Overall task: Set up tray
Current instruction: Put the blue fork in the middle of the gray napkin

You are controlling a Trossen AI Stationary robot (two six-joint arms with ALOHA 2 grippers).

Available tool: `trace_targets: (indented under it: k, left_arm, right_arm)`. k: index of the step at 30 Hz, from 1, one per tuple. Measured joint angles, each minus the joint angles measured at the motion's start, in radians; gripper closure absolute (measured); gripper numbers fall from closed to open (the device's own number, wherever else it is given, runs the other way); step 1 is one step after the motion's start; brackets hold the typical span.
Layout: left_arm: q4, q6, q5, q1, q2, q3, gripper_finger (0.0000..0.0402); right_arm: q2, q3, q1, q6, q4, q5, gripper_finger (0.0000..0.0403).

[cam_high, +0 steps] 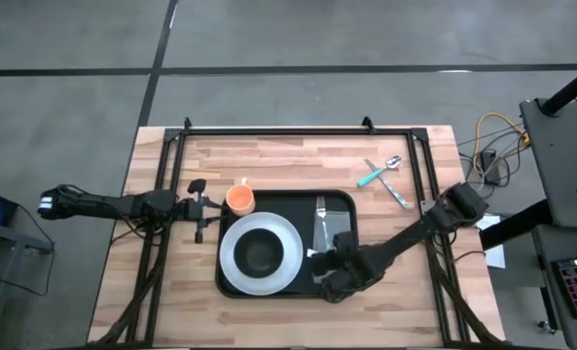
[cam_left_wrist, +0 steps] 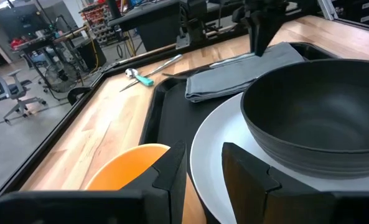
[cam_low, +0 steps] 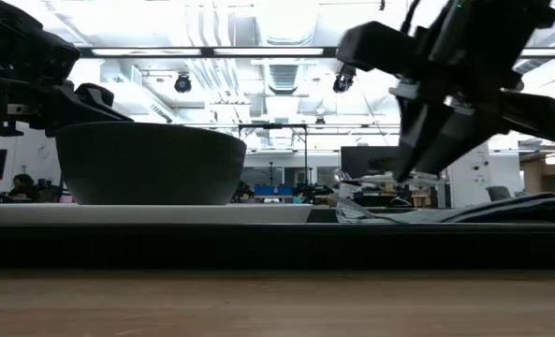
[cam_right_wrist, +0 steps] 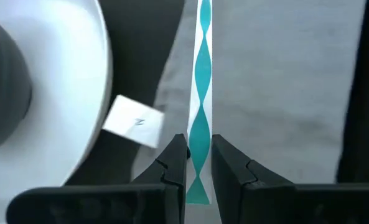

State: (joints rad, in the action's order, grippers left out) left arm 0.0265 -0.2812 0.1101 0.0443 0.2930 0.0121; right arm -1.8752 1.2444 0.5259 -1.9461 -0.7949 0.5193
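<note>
Over the grey napkin [cam_right_wrist: 284, 74] on the tray [cam_high: 232, 282], my right gripper [cam_right_wrist: 198, 163] jaws pinch a teal-handled utensil [cam_right_wrist: 201, 93]; I'd lower it flat, then release. Left gripper [cam_left_wrist: 204, 165] jaws slightly parted, empty, by the orange cup [cam_high: 239, 199].

The right arm reaches in from the far right edge of the desk, slanting down and across toward the middle; its right gripper [cam_right_wrist: 198, 163] points downward with its jaws nearly together, pinched on a thin teal-and-white handle [cam_right_wrist: 202, 93] that runs forward between them; the left arm lies stretched out low from the left side, almost level; its left gripper [cam_left_wrist: 204, 167] faces the middle with jaws a narrow gap apart and nothing between them.
</note>
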Motion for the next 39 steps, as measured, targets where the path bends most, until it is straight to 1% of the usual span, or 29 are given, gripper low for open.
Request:
trace_targets:
  k: [6,9,17,24,29,39]
  left_arm:
    - [0.0,0.0,0.0,0.0,0.001,0.0,0.0317]
    - [0.0,0.0,0.0,0.0,0.001,0.0,0.0317]
    - [0.0,0.0,0.0,0.0,0.001,0.0,0.0317]
    - [0.0,0.0,0.0,0.0,0.001,0.0,0.0317]
    - [0.0,0.0,0.0,0.0,0.001,0.0,0.0317]
    - [0.0,0.0,0.0,0.0,0.001,0.0,0.0317]
  right_arm:
    - [-0.096,0.127,0.0,-0.059,-0.084,-0.015,0.0365]
    - [-0.134,0.182,0.0,-0.064,-0.085,-0.038,0.0365]
    - [-0.213,0.287,0.0,-0.103,-0.118,-0.044,0.0365]
    - [-0.233,0.31,0.017,-0.15,-0.128,-0.049,0.0365]
    - [-0.237,0.319,0.039,-0.224,-0.186,-0.049,0.0365]
    - [-0.238,0.319,0.045,-0.235,-0.196,-0.049,0.0365]
